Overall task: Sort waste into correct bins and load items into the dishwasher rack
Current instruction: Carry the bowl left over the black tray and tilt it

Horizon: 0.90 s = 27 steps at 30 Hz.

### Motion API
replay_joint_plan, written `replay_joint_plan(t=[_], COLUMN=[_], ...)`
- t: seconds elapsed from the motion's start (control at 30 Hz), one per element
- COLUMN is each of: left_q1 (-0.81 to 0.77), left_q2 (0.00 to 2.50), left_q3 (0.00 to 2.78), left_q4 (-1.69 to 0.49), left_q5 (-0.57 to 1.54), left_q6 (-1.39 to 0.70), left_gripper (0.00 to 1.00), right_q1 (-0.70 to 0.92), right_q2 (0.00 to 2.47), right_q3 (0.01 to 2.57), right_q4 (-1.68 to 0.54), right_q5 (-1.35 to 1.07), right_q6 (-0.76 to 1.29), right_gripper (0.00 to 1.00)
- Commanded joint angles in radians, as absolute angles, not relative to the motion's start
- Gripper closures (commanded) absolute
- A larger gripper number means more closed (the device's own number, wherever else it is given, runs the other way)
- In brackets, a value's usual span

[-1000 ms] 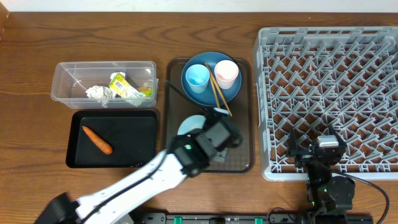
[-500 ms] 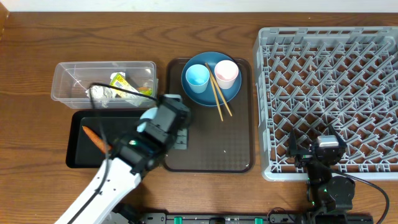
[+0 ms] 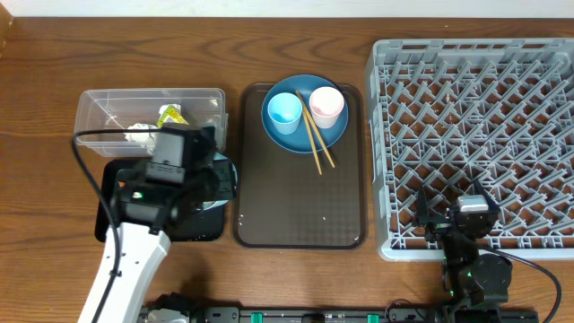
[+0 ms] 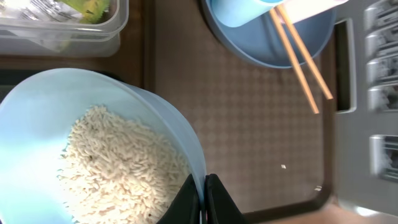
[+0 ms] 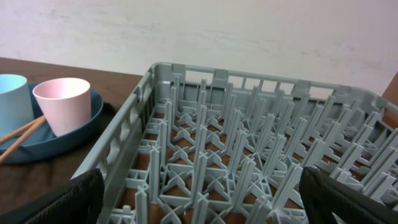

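My left gripper (image 4: 204, 200) is shut on the rim of the white-blue bowl (image 4: 155, 118), which is full of white rice (image 4: 118, 168). In the overhead view it (image 3: 211, 179) hangs over the right part of the black tray (image 3: 112, 229), and the arm hides the carrot. The clear tub (image 3: 90, 108) holds crumpled paper (image 3: 139, 135) and the wrapper (image 3: 170, 115). The blue plate (image 3: 289, 144) carries a light blue cup (image 3: 285, 110), a pink cup (image 3: 326, 105) and two chopsticks (image 3: 316, 144). My right gripper (image 5: 202, 199) is open and empty above the front edge of the grey rack (image 3: 475, 135).
The dark brown serving tray (image 3: 300, 206) lies between the bins and the rack, with the plate at its far end and a few loose rice grains (image 3: 325, 217) on it. The rack holds nothing.
My left arm has carried the bowl of rice from the brown serving tray leftward to above the black tray. The right arm has not moved.
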State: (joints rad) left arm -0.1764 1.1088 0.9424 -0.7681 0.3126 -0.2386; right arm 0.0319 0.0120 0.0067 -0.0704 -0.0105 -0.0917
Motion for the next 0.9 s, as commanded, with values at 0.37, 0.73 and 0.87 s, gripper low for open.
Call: replay_joint_plan(t=[0.37,0.73,0.87], left_q1=[0.214,0.401,0.455], left_q2=[1.112,1.202,1.243], left_q3=[0.960,0.930,0.897], left_q4=[-0.807,-0.808,-0.807], left_q5=[0.690,0.998,1.133], left_q6=[-0.059,0.065,0.137], left_gripper=[0.93,0.94,0.94], right_q1=[0.025,0.025,0.025], right_q2=[0.012,0.012,0.012], right_q3=[0.006,0.006,0.006], right_q4=[-0.075,-0.075,-0.075], right_q5=[-0.008,-0.008,-0.008], right_q6=[-0.102,-0.102,-0.102], right_gripper=[0.01,0.01,0.01])
